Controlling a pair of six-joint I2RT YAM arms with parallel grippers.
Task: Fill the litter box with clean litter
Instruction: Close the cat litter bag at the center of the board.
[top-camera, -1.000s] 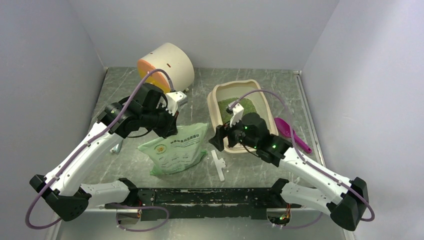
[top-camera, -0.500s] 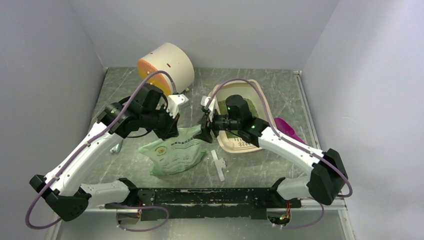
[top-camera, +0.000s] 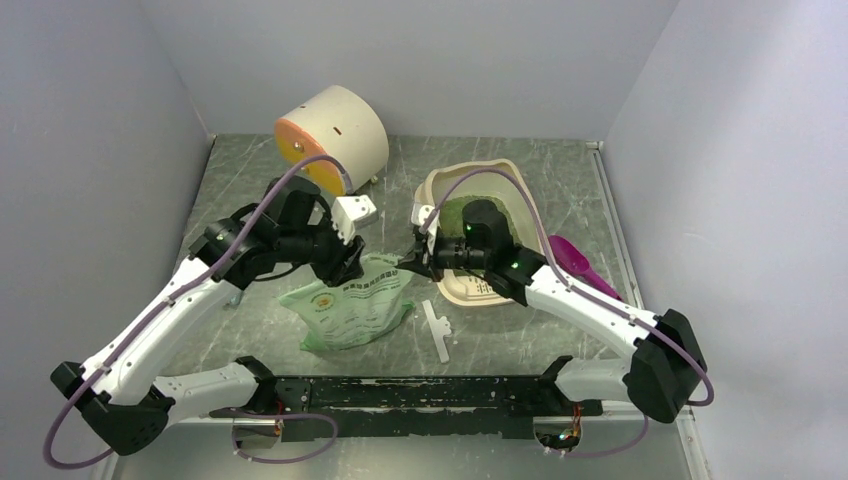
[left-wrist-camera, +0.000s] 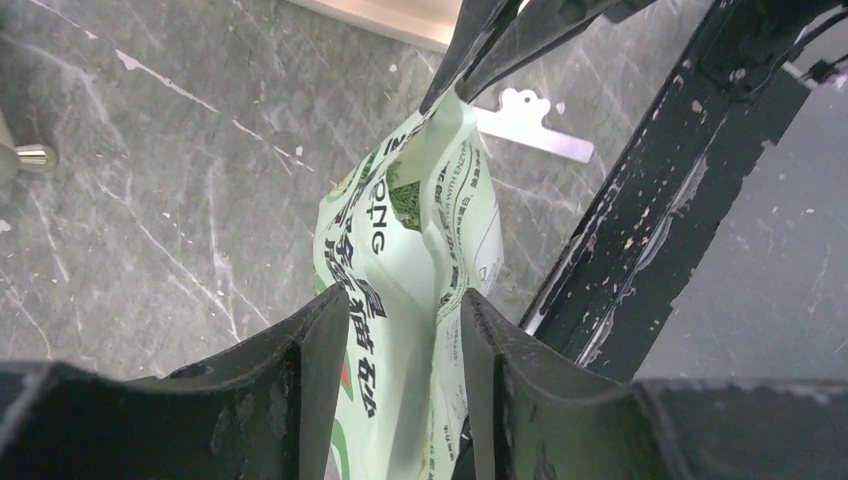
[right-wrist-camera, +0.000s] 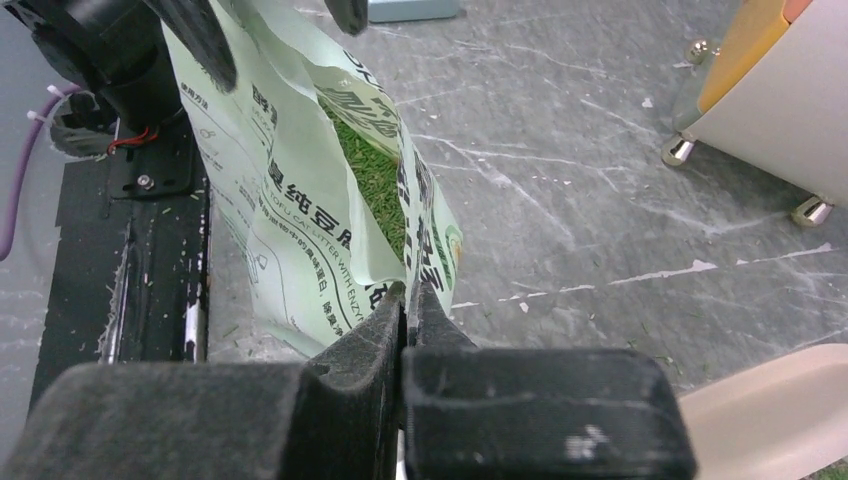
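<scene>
Where pale walls close in three sides, the grey marbled surface (top-camera: 560, 165) carries the litter box (top-camera: 485, 166) toward its far right. Its long axis runs near to far, with the ledge end nearest the arms. The green printed bag (top-camera: 352, 310) lies mid-surface, left of the box, with its mouth lifted. The right gripper (right-wrist-camera: 405, 300) has its fingers pressed together on the bag's top edge. The left gripper (left-wrist-camera: 403, 300) has its fingers apart, astride the opposite edge; contact not determinable. Inside the mouth shows clean litter (right-wrist-camera: 372, 175).
</scene>
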